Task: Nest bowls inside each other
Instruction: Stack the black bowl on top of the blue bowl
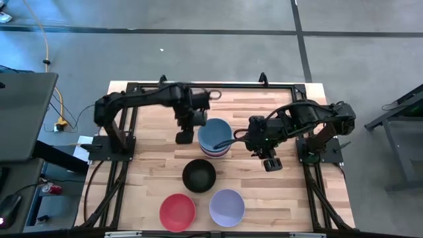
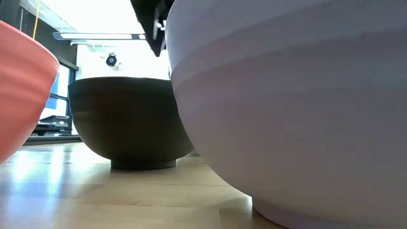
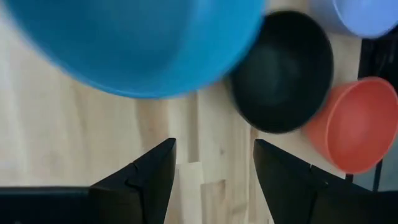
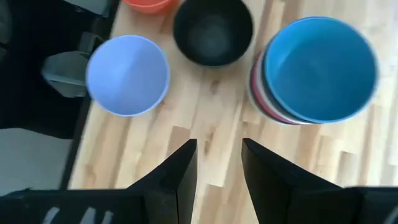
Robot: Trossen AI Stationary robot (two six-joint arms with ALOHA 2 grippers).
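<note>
Both arms are dark, jointed and boxy. The left gripper (image 3: 211, 177) has two black wedge-shaped fingers. The right gripper (image 4: 217, 171) looks alike.

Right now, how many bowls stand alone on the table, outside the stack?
3: the black bowl in front of the stack topped by the blue bowl, and the red bowl and lavender bowl at the near edge. The stack's lower bowls are mostly hidden.

A lab or workshop, by the look of it: the wooden table (image 1: 264, 198) stands on a bare grey concrete floor (image 1: 198, 59) marked with dark lines. A yellow cable (image 1: 49, 49) trails left of the table (near a dark desk (image 1: 23, 116)).
</note>
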